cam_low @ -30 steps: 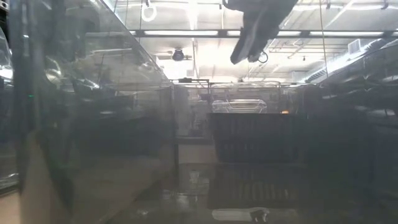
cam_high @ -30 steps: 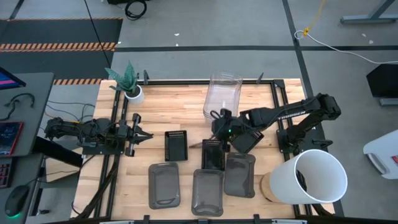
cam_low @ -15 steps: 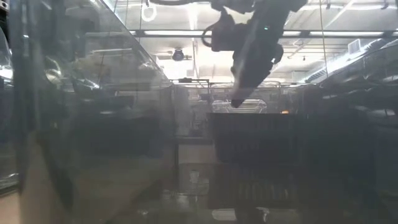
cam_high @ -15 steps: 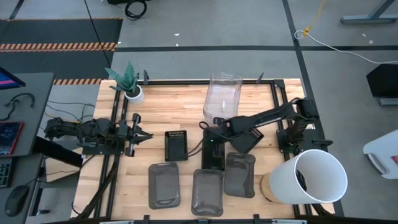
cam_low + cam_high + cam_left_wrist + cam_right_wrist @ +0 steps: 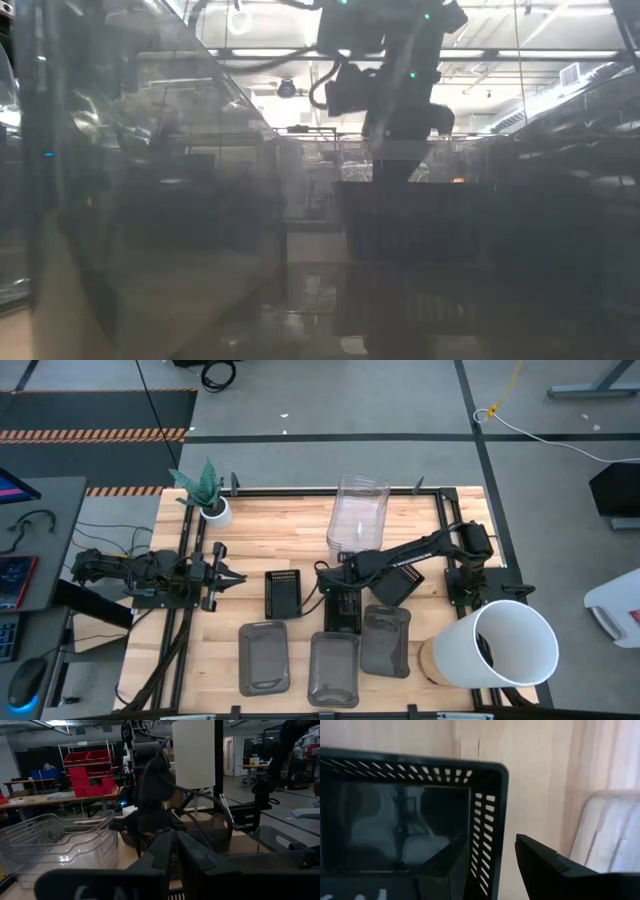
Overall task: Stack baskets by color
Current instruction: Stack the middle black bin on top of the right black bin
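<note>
A black slotted basket rests flat on the table's middle. My right gripper points down over its far end, open, one finger inside and one outside the basket's side wall near a corner; touch does not show. A second black basket lies to its left, a third under my right arm. Three dark grey baskets lie in a row near the front edge. Clear baskets stand at the far edge. My left gripper waits shut at the left.
A big white lamp stands at the near right corner. A white plant pot stands at the far left. Bare wood lies between the clear baskets and the plant pot.
My right gripper has come down onto the far end of the middle black basket, and has tipped from slanting to pointing almost straight down. The baskets have kept their places.
</note>
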